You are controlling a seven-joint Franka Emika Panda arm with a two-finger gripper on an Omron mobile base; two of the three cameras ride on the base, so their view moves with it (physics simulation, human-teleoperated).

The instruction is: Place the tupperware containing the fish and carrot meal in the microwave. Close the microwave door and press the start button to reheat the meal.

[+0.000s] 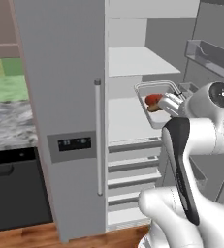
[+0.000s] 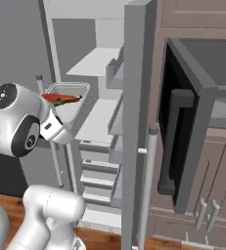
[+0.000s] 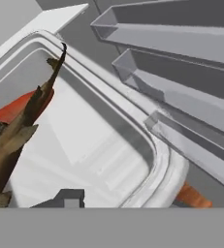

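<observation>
From the left base view I see the tupperware [image 1: 154,104] lifted in front of the open fridge [image 1: 65,97], level with its middle shelf, with the fish and carrot meal [image 1: 153,101] inside; my gripper [image 1: 174,102] is at its right end, so I judge it held.

On the right base view the tupperware [image 2: 71,100] rides at my wrist just outside the fridge shelves, well apart from the microwave [image 2: 207,88], whose microwave door [image 2: 183,132] stands swung open.

In the hand view one finger [image 3: 70,197] sits inside the tupperware [image 3: 147,145] near its rim, so I take the jaws as clamped on its wall.

The pickup looks done; carrying across, placing, closing the door and pressing start all remain
</observation>
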